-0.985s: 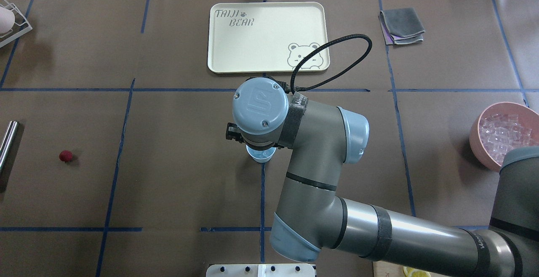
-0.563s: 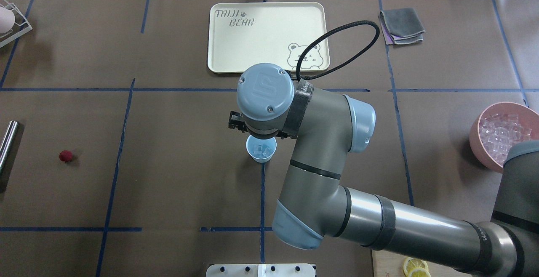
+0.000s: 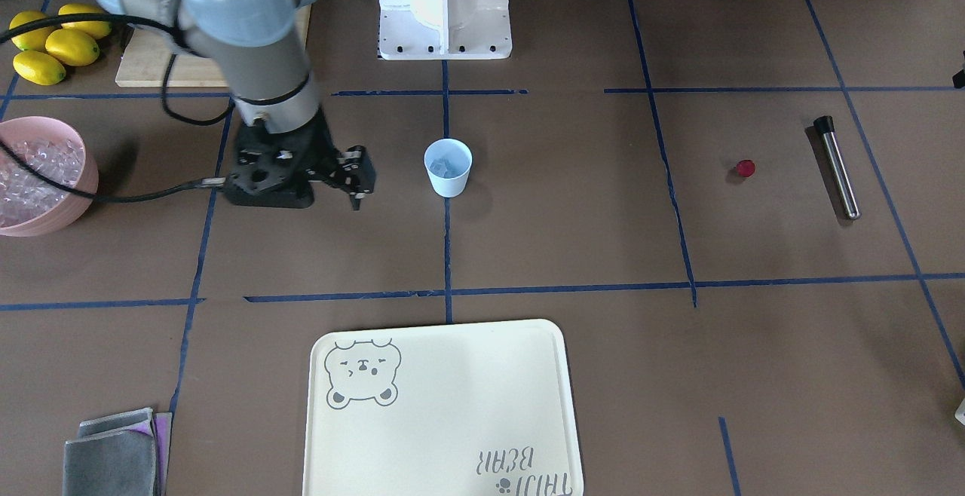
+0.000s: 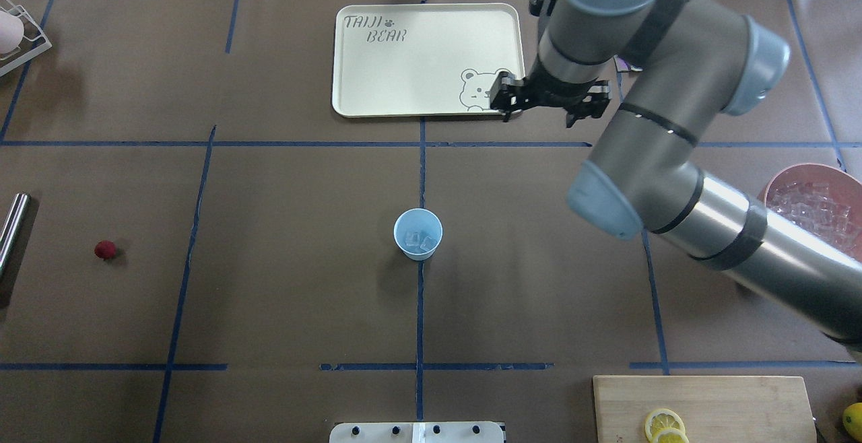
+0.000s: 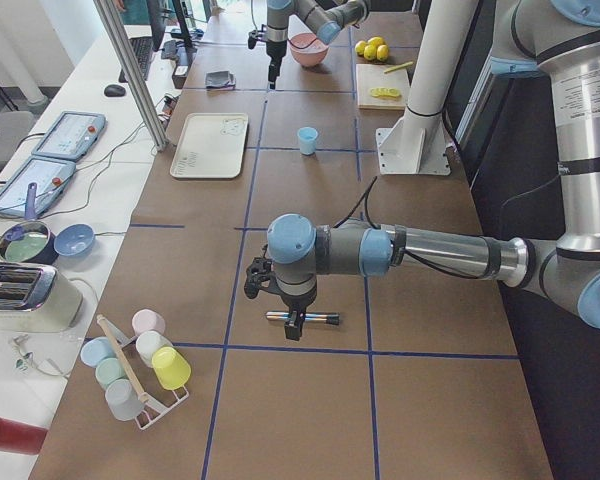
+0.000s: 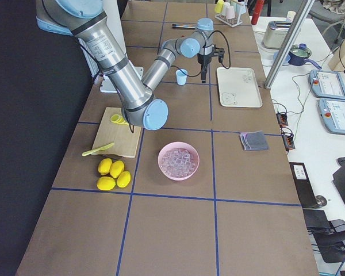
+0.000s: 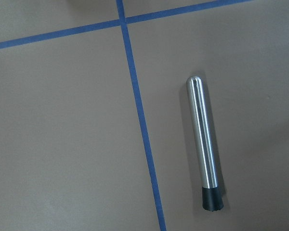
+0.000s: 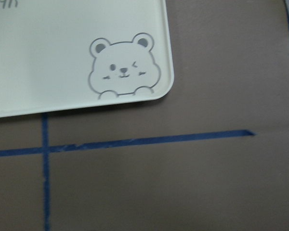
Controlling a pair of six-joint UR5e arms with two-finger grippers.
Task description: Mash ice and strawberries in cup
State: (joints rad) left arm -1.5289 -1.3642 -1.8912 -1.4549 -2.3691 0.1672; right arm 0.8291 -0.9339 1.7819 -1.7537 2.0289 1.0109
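Cream bear tray [image 4: 417, 59] sits far across the desk [image 4: 283, 194], folded grey cloths [image 4: 643, 39] near it. Wooden board [image 4: 727, 402] carries lemon slices [image 4: 663, 426]. Steel rod [image 3: 837, 168], black-tipped, lies flat. Whole lemons [image 3: 56, 47] cluster beside the board.

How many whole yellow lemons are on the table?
4. The lemons lie bunched together beside the wooden cutting board, near the pink bowl.

1 cup [image 4: 418, 234], 1 strawberry [image 4: 104, 249], 1 tray [image 4: 417, 59], 1 bowl [image 6: 179, 176] — 4 lemons [image 6: 117, 168], several slices [image 4: 663, 423].
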